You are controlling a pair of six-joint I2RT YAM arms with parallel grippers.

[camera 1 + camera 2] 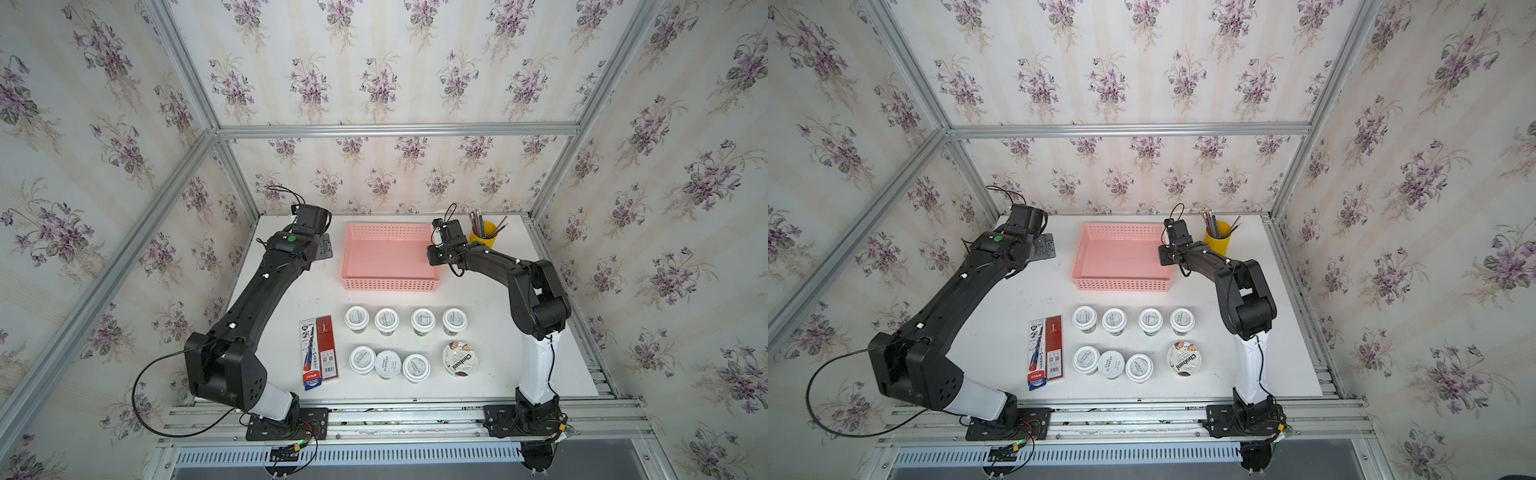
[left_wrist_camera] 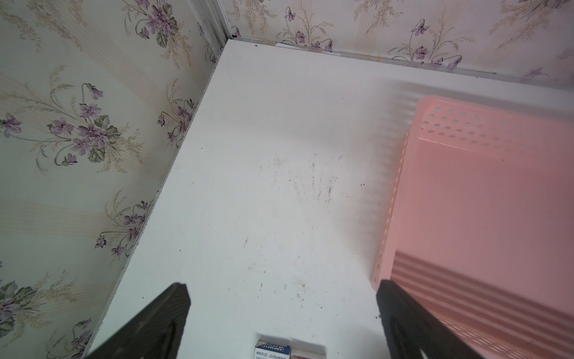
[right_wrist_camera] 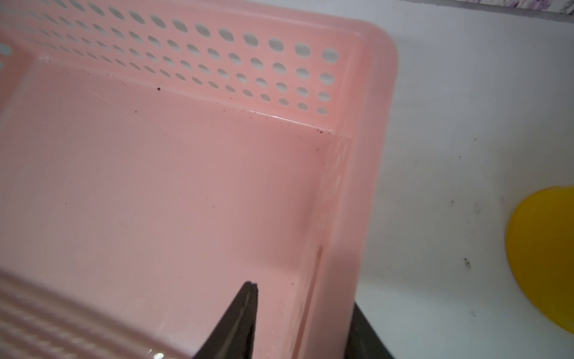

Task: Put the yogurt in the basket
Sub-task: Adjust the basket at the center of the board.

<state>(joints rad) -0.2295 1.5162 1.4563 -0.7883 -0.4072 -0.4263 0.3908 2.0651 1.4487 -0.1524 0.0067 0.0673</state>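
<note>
Basket point(image 1: 390, 284): pink plastic, smooth, slight sheen, perforated walls. Table point(image 1: 316, 299): white, matt, scuffed. Yogurt lids point(image 1: 356, 318): white, smooth. Frame rails point(image 1: 395, 129): brushed metal. Pencil cup point(image 1: 484, 232): glossy yellow plastic.

The left black jointed arm point(image 1: 257, 291), white at its base link, is stretching forward from its mount, wrist tipping downward. At its end, the left black two-fingered gripper point(image 2: 282, 284) is holding its fingers spread wide. The right black jointed arm point(image 1: 536, 291) is standing upright and bending sharply at the elbow. Its right black two-fingered gripper point(image 3: 304, 295) is pointing down, fingers partly apart.
</note>
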